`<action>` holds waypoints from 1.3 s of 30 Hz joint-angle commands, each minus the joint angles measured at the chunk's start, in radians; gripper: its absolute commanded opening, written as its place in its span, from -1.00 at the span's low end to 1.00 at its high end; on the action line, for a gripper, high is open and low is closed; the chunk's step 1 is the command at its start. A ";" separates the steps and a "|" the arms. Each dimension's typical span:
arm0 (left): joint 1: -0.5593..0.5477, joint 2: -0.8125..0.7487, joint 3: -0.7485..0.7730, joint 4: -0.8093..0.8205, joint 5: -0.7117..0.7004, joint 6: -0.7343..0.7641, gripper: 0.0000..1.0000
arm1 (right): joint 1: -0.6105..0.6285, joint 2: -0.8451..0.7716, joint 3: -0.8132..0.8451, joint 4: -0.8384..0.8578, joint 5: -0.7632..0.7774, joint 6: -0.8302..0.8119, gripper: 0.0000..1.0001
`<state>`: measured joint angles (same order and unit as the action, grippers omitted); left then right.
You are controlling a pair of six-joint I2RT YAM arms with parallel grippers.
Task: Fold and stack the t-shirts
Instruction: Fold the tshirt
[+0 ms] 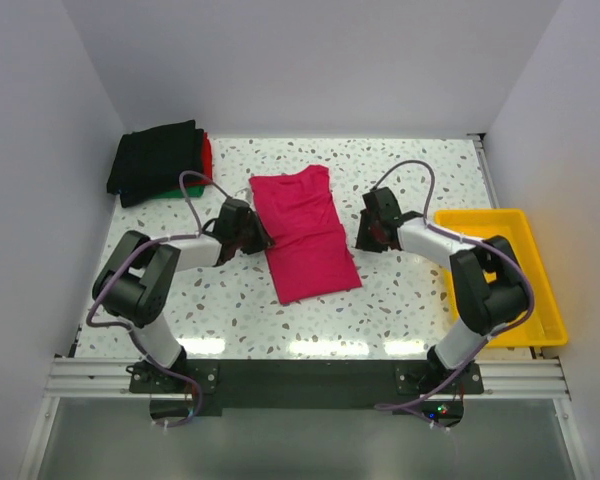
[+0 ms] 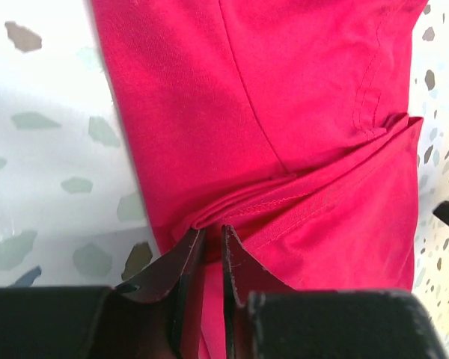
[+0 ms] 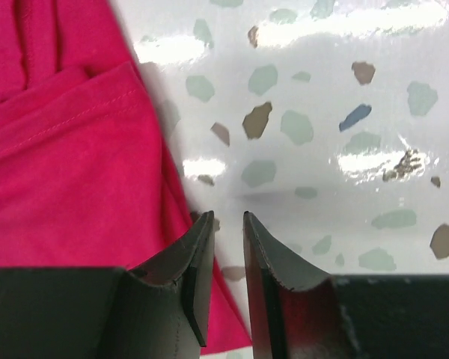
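A bright magenta-pink t-shirt (image 1: 305, 235) lies partly folded in the middle of the table, a sleeve tucked over its body. My left gripper (image 1: 263, 240) is at the shirt's left edge. In the left wrist view its jaws (image 2: 213, 233) stand nearly together, over a raised fold of the pink cloth (image 2: 284, 112). On the shirt's right side is my right gripper (image 1: 363, 240). Its jaws (image 3: 228, 217) are a little apart over the bare table, with only the pink hem (image 3: 60, 164) running under the left finger. At the back left sits a stack of folded shirts (image 1: 160, 160), black on top of red and green.
A yellow plastic tray (image 1: 540, 290) stands at the table's right edge, beside the right arm. White walls close off the back and both sides. The tabletop is speckled terrazzo (image 1: 230, 310).
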<state>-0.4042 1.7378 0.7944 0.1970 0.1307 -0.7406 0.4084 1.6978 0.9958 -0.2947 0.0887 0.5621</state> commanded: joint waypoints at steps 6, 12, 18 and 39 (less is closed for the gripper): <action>0.002 -0.118 0.034 -0.111 -0.051 0.067 -0.42 | 0.075 -0.226 -0.156 0.029 -0.004 0.090 -0.47; -0.001 -0.173 0.075 -0.172 -0.048 0.087 -0.36 | 0.154 -0.293 -0.213 0.031 0.020 0.122 -0.47; -0.050 -0.205 0.003 -0.151 -0.052 0.069 -0.52 | 0.217 -0.294 -0.256 0.068 0.039 0.163 -0.48; -0.013 0.026 0.124 -0.094 -0.080 0.037 -0.68 | 0.239 -0.247 -0.344 0.077 0.006 0.163 -0.50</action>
<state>-0.4313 1.7496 0.8791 0.0555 0.0696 -0.6960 0.6415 1.4631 0.6918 -0.2127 0.0902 0.7219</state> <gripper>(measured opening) 0.158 0.254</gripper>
